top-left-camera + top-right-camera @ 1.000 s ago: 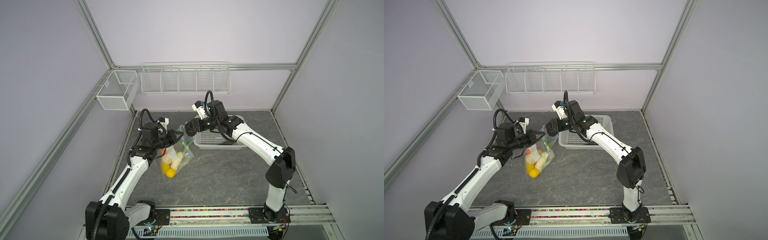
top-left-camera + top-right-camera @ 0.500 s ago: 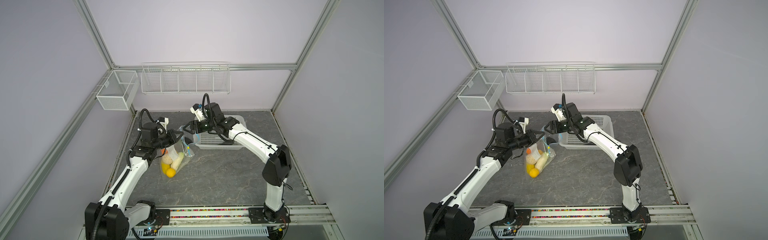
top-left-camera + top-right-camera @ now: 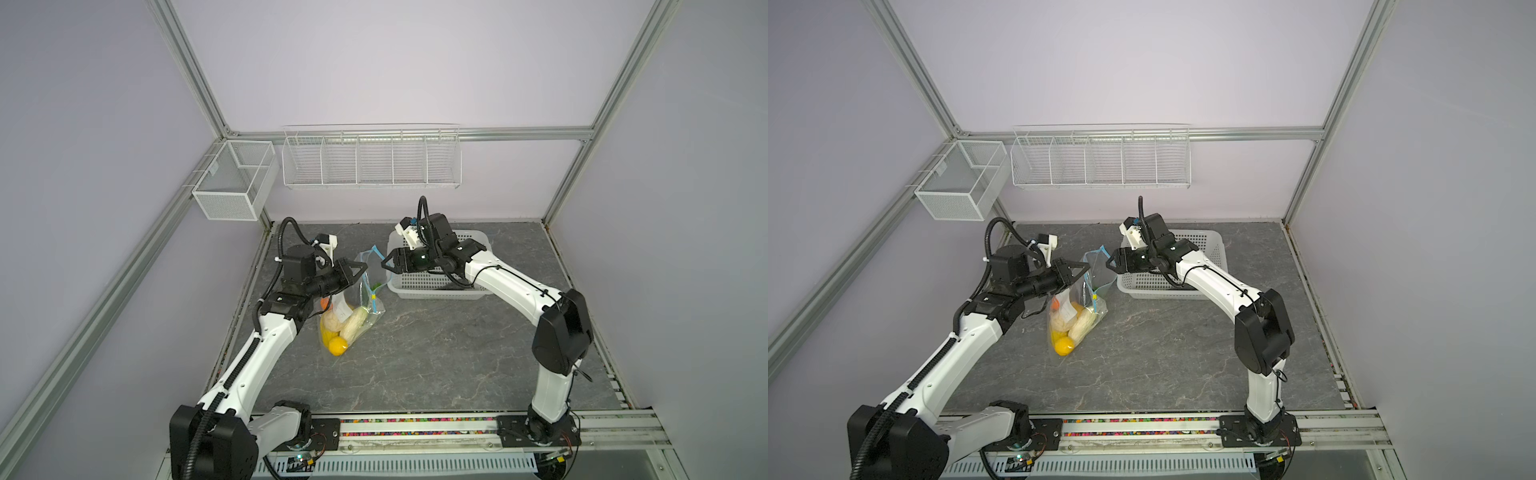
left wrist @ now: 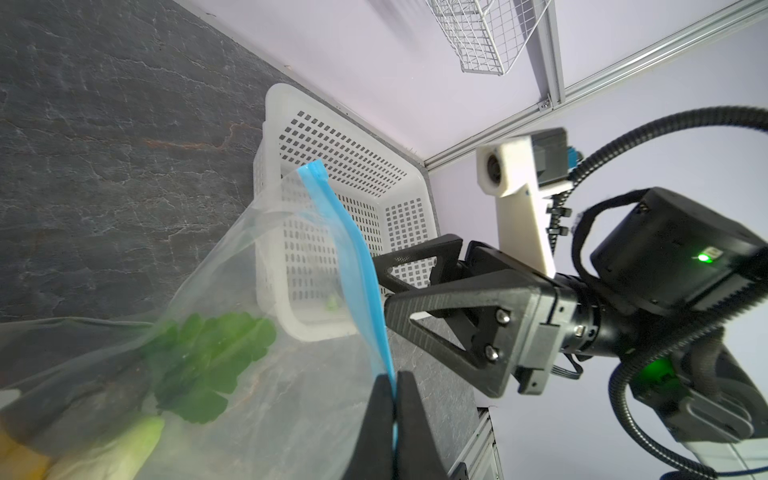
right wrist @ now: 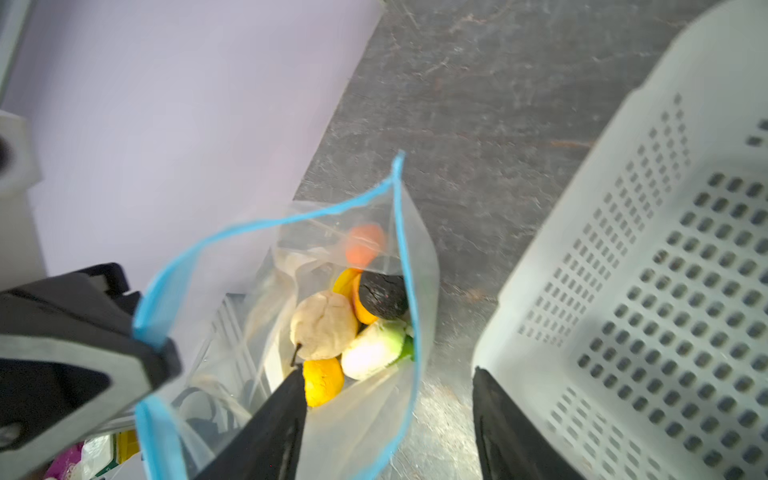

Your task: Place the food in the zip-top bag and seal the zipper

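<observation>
The zip-top bag [image 3: 353, 307] hung upright at about 9 o'clock from the centre of the worktop [image 3: 436, 365], its loaded bottom seemingly resting on the surface and its mouth gaping upward. The left jaws were pressed together on the zipper [image 4: 357, 257], pinching the blue strip at the mouth's 9 o'clock side and holding the bag up. Half a second earlier the right jaws had reached farther over the mouth. Now they stood spread and empty at its 3 o'clock side, drawn back a little toward the white basket [image 3: 436, 291] at 1 o'clock. That read as a piece just let go into the bag. The food [image 5: 324, 328] lay piled at the bottom, with an avocado [image 5: 382, 295], a lemon [image 3: 337, 345] and greens [image 4: 208, 357] among it. What showed of the basket floor was bare, apart from a green speck [image 4: 331, 303] too small to identify. Filling therefore looked finished or nearly so, and sealing remained. The mouth was wide open and the yellow slider [image 3: 374, 296] hung low on the drooping strip toward 5 o'clock of the mouth, where the free right jaws would likely have to catch it
</observation>
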